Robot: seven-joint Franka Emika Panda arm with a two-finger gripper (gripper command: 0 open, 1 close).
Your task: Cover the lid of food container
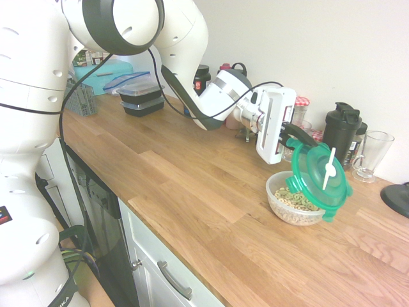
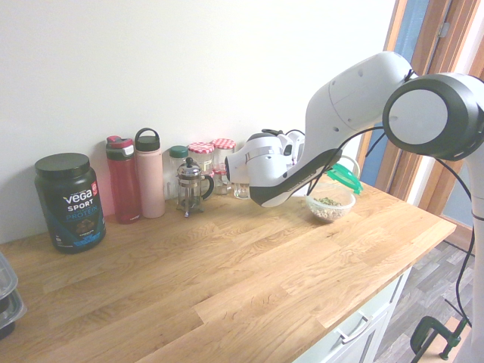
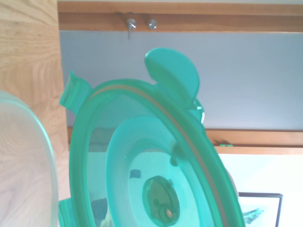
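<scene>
Green lid [image 1: 313, 171] hangs tilted, pinched in my claw [image 1: 309, 141] — cereal bowl [image 1: 287, 212] just below it, on the table [image 1: 192, 192].

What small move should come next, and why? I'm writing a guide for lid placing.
Probably ease the claw so the green lid levels out over the food container: the lid is held steeply tilted, with one side low over the bowl's rim, and the cereal is still uncovered.
</scene>
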